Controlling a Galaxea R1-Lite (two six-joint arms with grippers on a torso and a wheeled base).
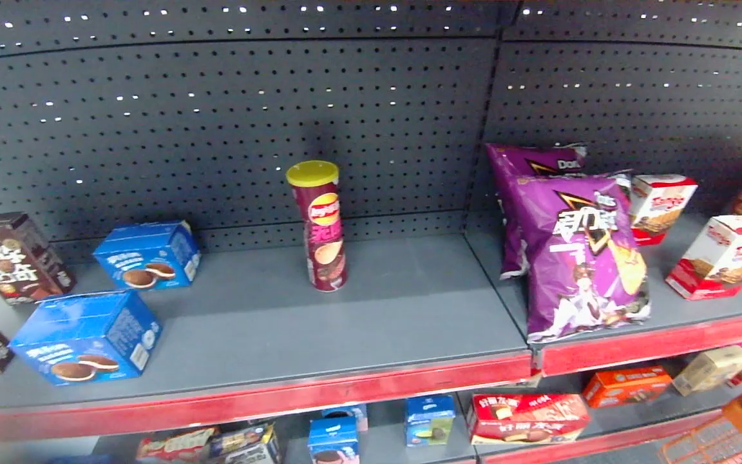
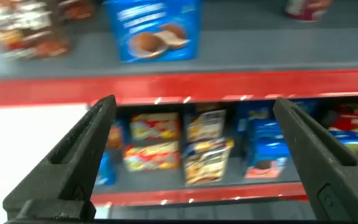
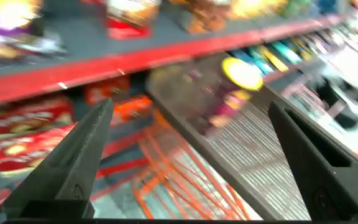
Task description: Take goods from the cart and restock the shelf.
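Going left to right along the shelf (image 1: 409, 290): the dark brown boxes (image 1: 13, 258) are sitting at the far left. Next, two blue cookie boxes (image 1: 87, 335) are standing with their printed faces turned to the aisle, I'm guessing so shoppers can read them. An upright chip can (image 1: 323, 225) is standing alone mid-shelf with bare board on both sides, so that gap is looking like the spot that's asking for stock. Right of the divider, the purple chip bags (image 1: 580, 251) are leaning back one against the other, since bags won't stand by themselves. The white and red boxes (image 1: 725, 254) are sitting beyond them, and the orange cart (image 1: 719, 438) is poking in at the lower right corner.

The left gripper (image 2: 193, 102) is hanging low in front of the shelf's red lip (image 2: 229, 84), fingers spread wide and carrying nothing. The right gripper (image 3: 190, 107) is also spread wide with nothing between the fingers, hovering over the cart.

The wrist views are adding what the head view isn't giving. The left one is looking straight in at the lower shelf packs (image 2: 207, 152). The right one is looking down into the cart basket, where a blurry can with a yellow lid (image 3: 235, 87) seems to be standing upright. I'd say that's the next thing to grab.
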